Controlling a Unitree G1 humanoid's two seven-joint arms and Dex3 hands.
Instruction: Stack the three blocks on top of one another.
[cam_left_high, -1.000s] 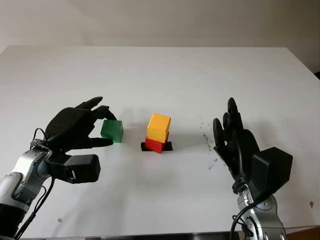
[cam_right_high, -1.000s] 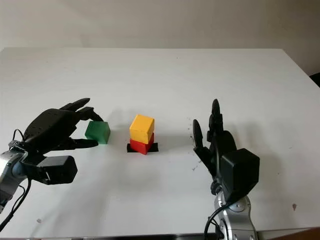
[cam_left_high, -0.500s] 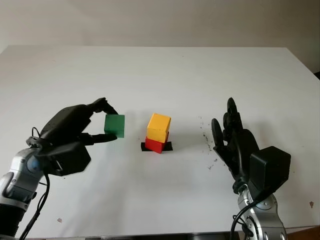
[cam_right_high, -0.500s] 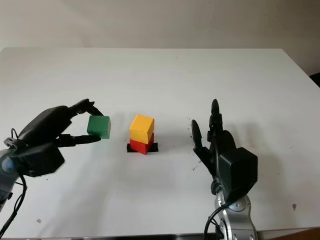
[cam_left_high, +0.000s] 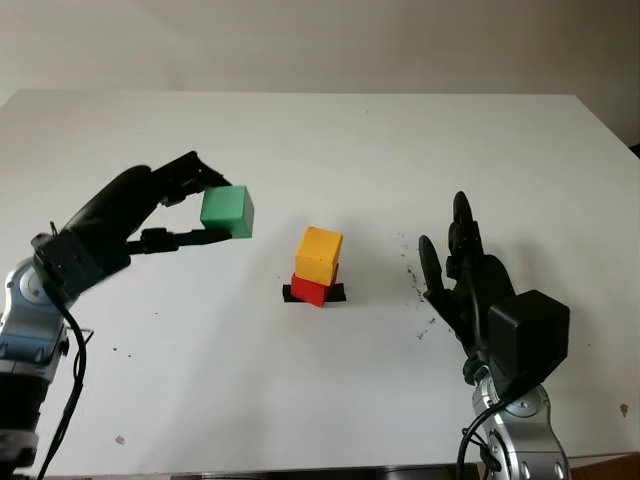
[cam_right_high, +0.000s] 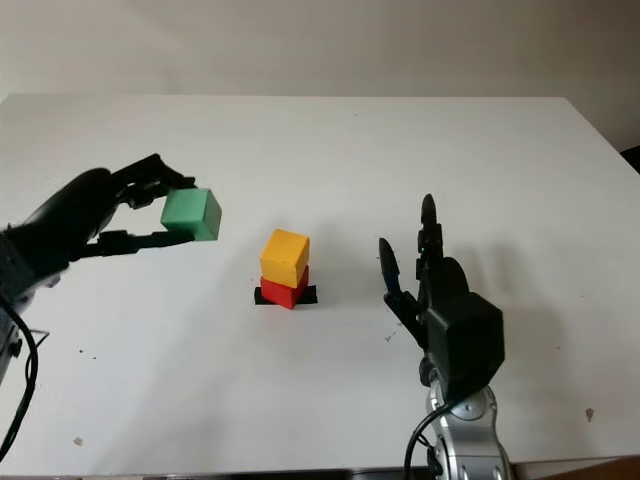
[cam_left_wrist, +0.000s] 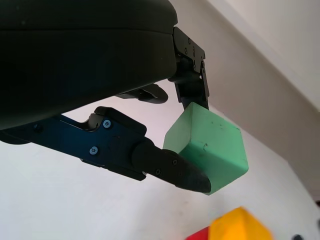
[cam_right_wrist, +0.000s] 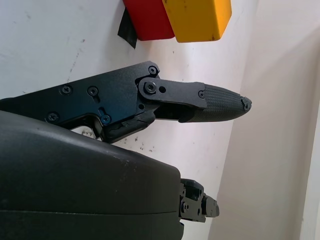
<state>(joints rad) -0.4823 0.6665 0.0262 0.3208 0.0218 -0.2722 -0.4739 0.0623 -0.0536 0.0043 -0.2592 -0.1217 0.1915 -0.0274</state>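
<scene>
Green block (cam_left_high: 227, 212) is up off the white tabletop (cam_left_high: 330, 150), pinched in the left hand (cam_left_high: 135, 215), left of the yellow block (cam_left_high: 319, 254) sitting on the red block (cam_left_high: 308, 290). Right hand (cam_left_high: 468, 285) is open, right of the stack. Left wrist view: fingers (cam_left_wrist: 170, 167) clamp the green block. Right wrist view: stack just beyond the fingers (cam_right_wrist: 220, 102).

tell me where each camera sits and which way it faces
Left eye, right eye: on the head, facing down at the table; both arms show.
Left wrist: by the left hand, which holds the green block.
Right wrist: by the open right hand, toward the yellow block on the red block; all views share the stack.
</scene>
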